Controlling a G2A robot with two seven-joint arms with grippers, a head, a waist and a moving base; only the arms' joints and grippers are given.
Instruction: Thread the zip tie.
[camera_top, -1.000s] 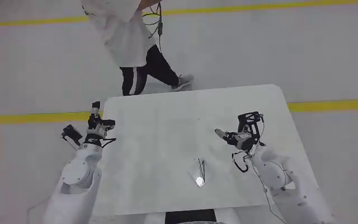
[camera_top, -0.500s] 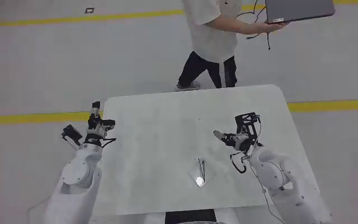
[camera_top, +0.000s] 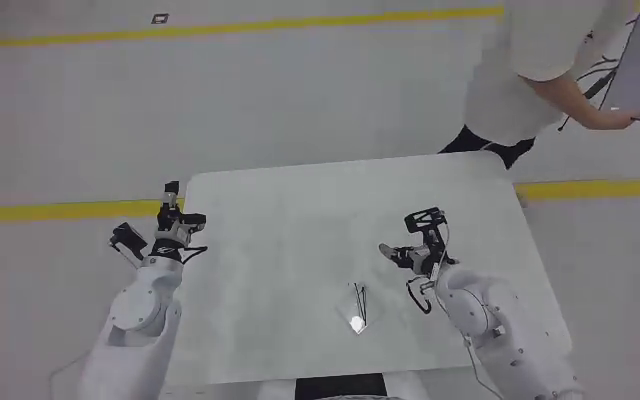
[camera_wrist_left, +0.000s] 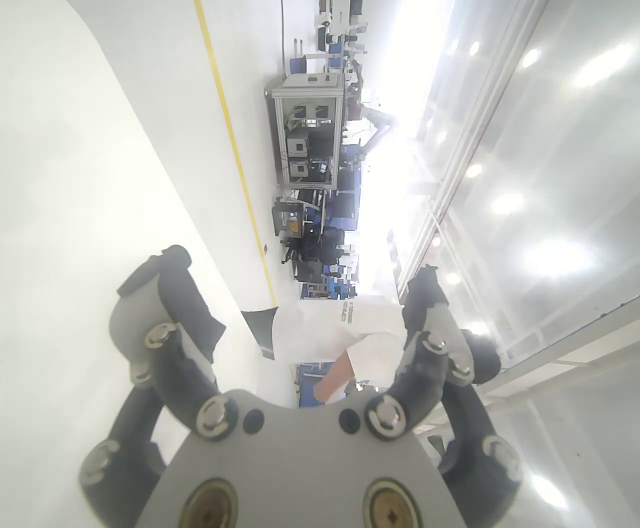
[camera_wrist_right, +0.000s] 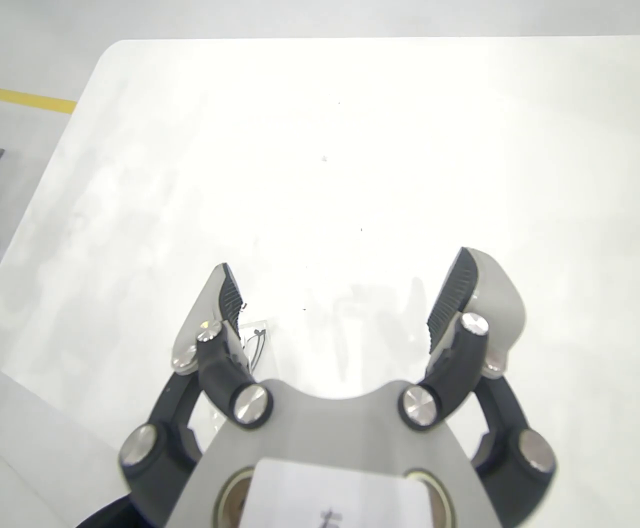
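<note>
Jaws of the right gripper (camera_wrist_right: 345, 280) stand wide apart and hold nothing, poised over the right part of the white table (camera_top: 300, 220). The zip tie (camera_top: 359, 298) lies flat to the left of that gripper and nearer the table's near edge, close by but not touching it. It shows as thin dark strands on what looks like a clear wrapper with a pale round spot. The left gripper (camera_wrist_left: 297, 270) is also spread and empty, held off the table's left edge and well apart from the tie.

The tie is probably very light, springy and slick, and lying flat it offers little to pinch. The stiffer head end seems the best hold, leaving the tail free for the other gripper.
</note>
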